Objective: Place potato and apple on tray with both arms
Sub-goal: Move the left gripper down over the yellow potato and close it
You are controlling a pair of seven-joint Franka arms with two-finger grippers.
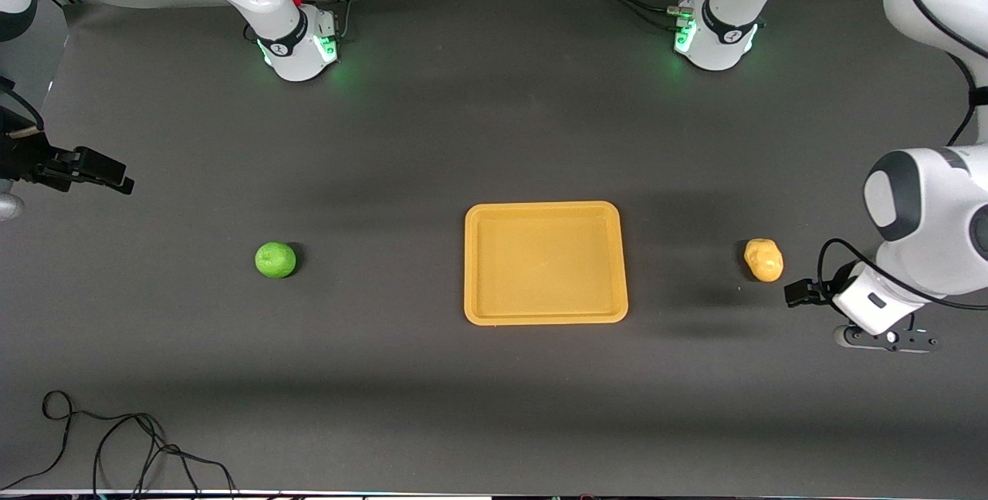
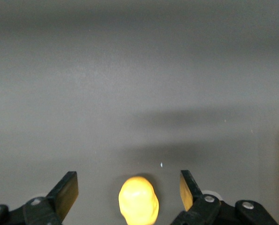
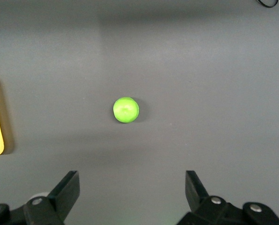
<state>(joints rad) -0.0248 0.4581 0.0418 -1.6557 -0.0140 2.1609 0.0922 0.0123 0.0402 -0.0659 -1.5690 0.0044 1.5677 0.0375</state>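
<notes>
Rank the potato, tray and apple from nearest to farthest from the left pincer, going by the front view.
1. potato, right beside the open left pincer.
2. tray, mid-table.
3. apple, toward the right arm's end of the table.

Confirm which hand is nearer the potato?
Left. The left hand is open right beside the potato; the right hand is open near the apple, past the tray.

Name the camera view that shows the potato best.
The front view: the whole potato lies unobstructed on the table near the left gripper. The left wrist view cuts off its lower edge; the right wrist view misses it.
</notes>
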